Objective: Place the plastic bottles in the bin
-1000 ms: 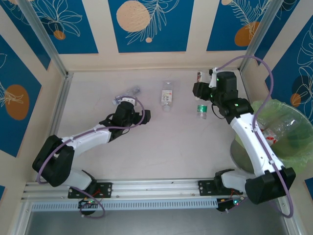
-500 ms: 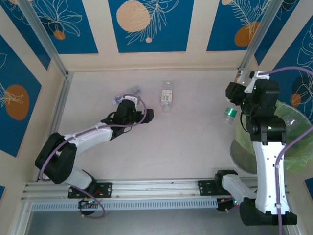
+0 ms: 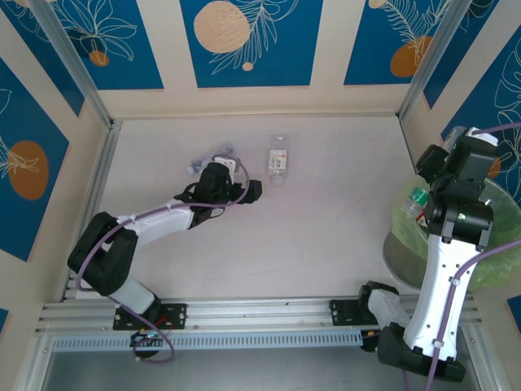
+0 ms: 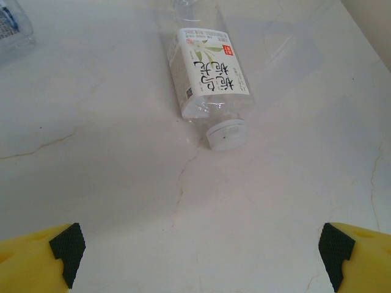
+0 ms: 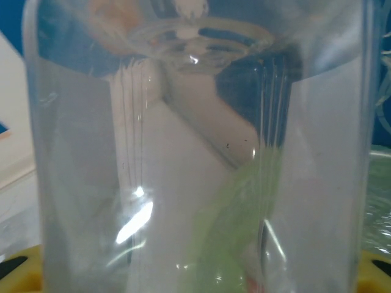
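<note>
I am looking down on a pale, marble-patterned tabletop (image 3: 309, 236), and through the left wrist camera I am seeing thin brownish veins (image 4: 181, 177) running across it. Cream walls are closing it in on the far, left and right sides, carrying blue panels (image 3: 244, 41) printed with white leaf outlines and orange discs (image 3: 221, 26). Two silver aluminium posts (image 3: 73, 61) are rising from the far corners, and a slotted aluminium rail (image 3: 260, 314) is running along the near edge.
</note>
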You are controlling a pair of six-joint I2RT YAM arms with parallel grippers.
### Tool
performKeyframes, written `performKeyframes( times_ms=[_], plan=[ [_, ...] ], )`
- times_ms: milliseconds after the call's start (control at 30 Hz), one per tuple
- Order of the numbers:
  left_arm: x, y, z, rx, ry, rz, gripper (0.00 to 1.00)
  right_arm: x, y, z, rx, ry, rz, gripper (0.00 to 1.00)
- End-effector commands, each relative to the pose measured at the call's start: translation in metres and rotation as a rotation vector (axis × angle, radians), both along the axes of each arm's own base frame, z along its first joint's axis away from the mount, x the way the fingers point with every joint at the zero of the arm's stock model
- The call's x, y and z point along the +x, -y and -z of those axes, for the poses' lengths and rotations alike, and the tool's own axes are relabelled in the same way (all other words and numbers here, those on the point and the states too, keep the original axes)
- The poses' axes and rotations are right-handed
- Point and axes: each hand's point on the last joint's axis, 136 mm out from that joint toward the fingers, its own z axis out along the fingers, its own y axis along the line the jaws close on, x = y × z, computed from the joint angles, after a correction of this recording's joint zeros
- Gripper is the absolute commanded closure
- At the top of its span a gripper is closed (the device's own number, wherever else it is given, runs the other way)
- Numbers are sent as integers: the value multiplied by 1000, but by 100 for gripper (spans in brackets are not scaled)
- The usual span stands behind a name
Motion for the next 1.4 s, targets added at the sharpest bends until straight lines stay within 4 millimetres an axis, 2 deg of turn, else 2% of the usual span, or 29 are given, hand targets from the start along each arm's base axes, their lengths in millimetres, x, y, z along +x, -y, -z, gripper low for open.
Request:
performKeyframes(
  times_ms=[0, 300, 433, 500, 700, 800, 900, 1067, 1367],
  plan=[
    [10, 11, -13, -27, 35, 39, 0, -20, 17, -12, -48, 63, 113, 63],
    [13, 21, -12, -43, 23, 76, 0, -43, 46, -17, -272, 55, 262, 64],
    [14, 26, -12, -56, 15, 89, 0, -53, 61, -12, -333, 49, 369, 59],
    [13, 29, -13, -65, 10, 98, 0, -56, 67, -5, -340, 49, 407, 56],
    [12, 30, -14, -64, 1, 107, 0, -67, 79, 36, -266, 90, 539, 49],
    [11, 28, -11, -62, -9, 99, 0, -74, 82, 53, -212, 111, 589, 42],
    [12, 29, -10, -69, -17, 94, 0, -80, 84, 67, -165, 94, 632, 23],
    [15, 32, -11, -77, -20, 100, 0, -94, 84, 70, -135, 104, 706, 1],
    [15, 33, -9, -78, -24, 103, 0, -99, 78, 59, -122, 151, 696, 1]
  ],
)
